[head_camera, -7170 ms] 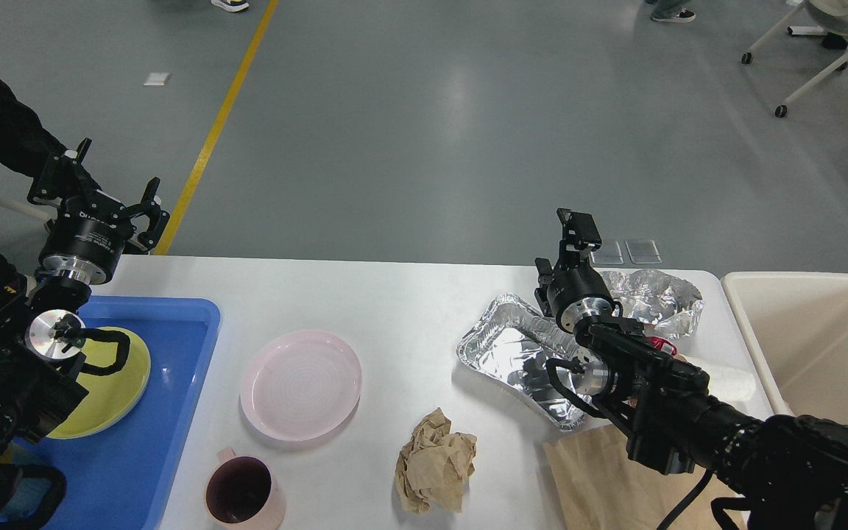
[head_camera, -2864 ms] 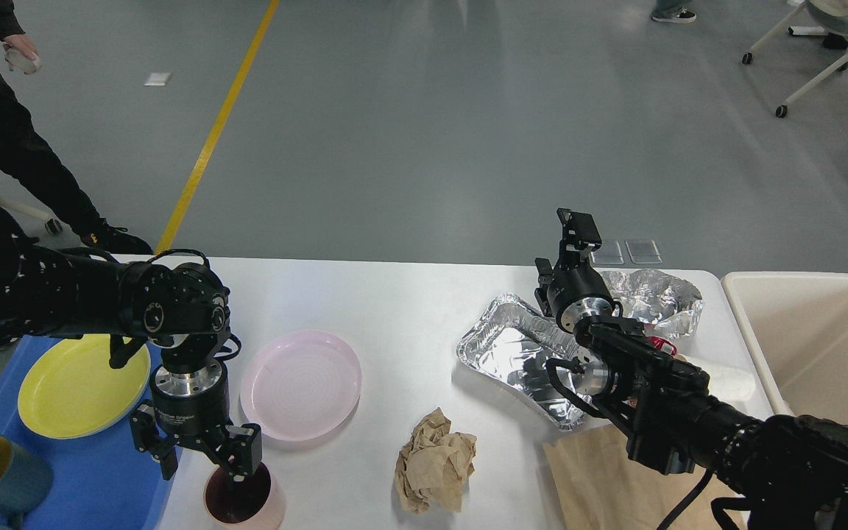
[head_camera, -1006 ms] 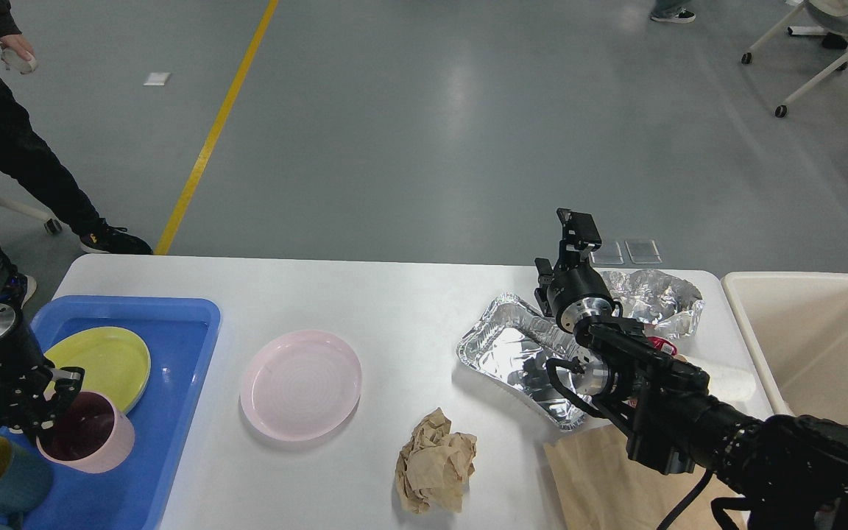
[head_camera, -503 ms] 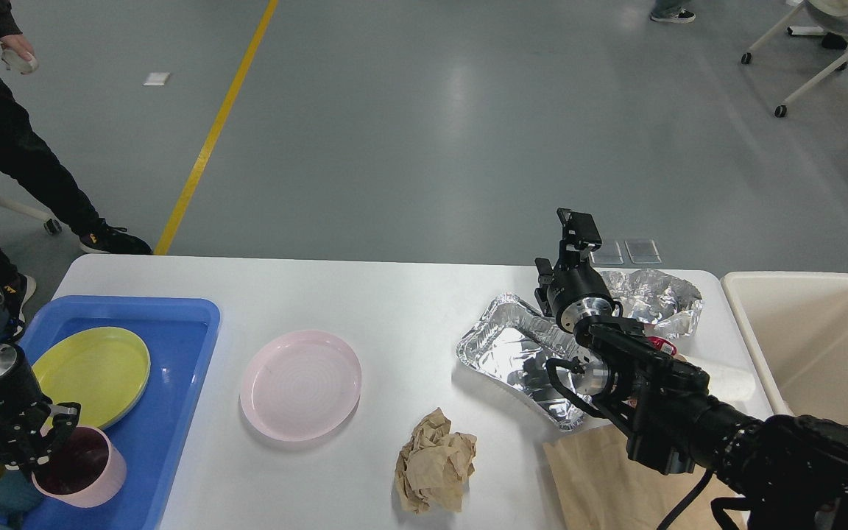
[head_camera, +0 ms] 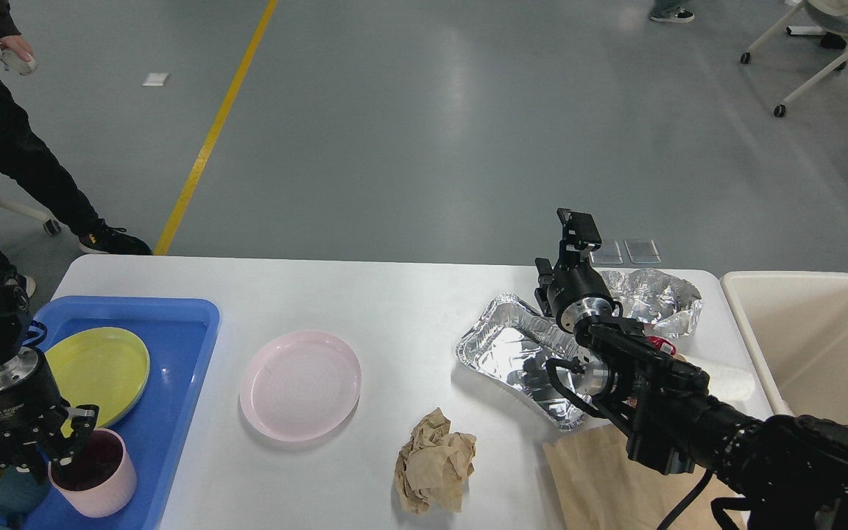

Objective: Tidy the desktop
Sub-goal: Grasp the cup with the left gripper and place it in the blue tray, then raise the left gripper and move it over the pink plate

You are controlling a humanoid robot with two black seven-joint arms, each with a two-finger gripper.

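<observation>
- The desktop (head_camera: 402, 294) fills the lower frame; rigid, smooth, fixed. We handle only the items on it.
- Mid-table: pink plate (head_camera: 299, 384), stiff, best gripped by the rim. Near edge: crumpled paper (head_camera: 435, 461), light, soft.
- Right side: foil tray (head_camera: 509, 352), easily dented.
- Blue tray (head_camera: 166, 412), left edge, holds yellow plate (head_camera: 104, 372) and pink cup (head_camera: 96, 475).
- Our left gripper (head_camera: 41, 455) pinches the cup rim.
- Right gripper (head_camera: 571, 243): open and empty.
- Cream bin (head_camera: 807, 338) looks empty.
</observation>
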